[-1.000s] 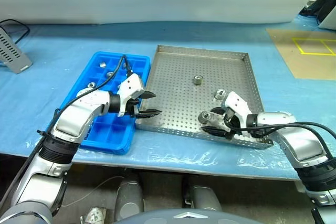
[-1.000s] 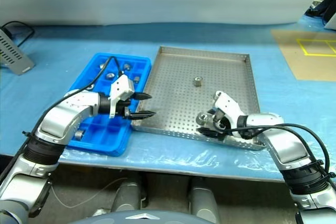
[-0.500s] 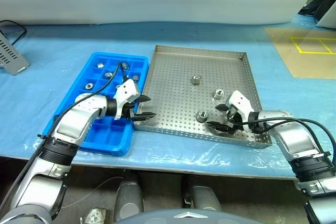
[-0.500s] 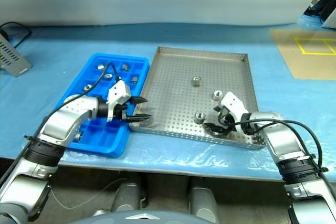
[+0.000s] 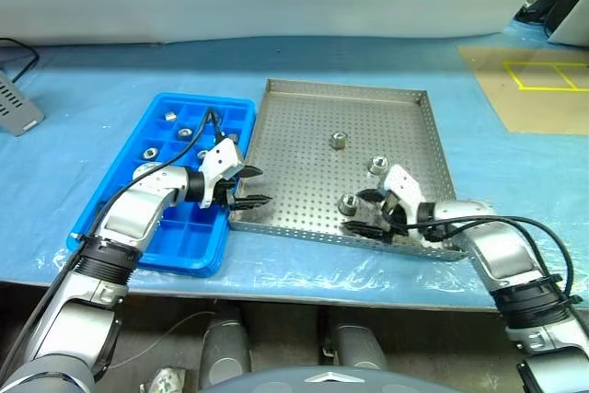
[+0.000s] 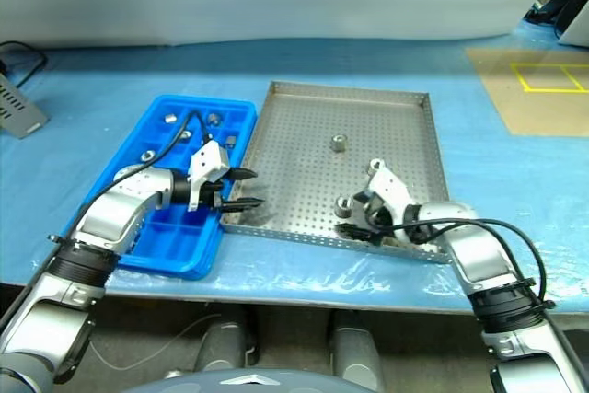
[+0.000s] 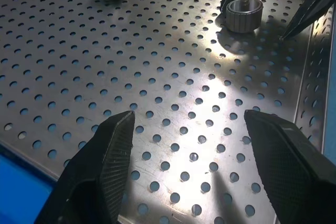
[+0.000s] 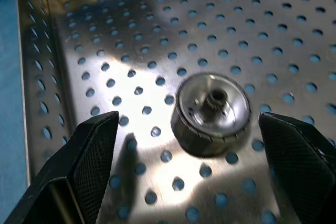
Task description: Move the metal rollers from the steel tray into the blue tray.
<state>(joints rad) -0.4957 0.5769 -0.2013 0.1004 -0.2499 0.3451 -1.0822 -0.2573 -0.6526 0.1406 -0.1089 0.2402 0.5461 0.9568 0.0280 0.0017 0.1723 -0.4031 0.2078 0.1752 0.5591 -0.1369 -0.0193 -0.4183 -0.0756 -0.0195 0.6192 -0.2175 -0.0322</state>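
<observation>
The right claw gapes wide, fingers either side of a metal roller without touching it. That roller stands upright, hole up, near the steel tray's front rim; two more stand further back. The left claw, empty and part open, points level over the steel tray's rim beside the blue tray.

No readable text, label, brand, number or sign appears on anything in these views.
</observation>
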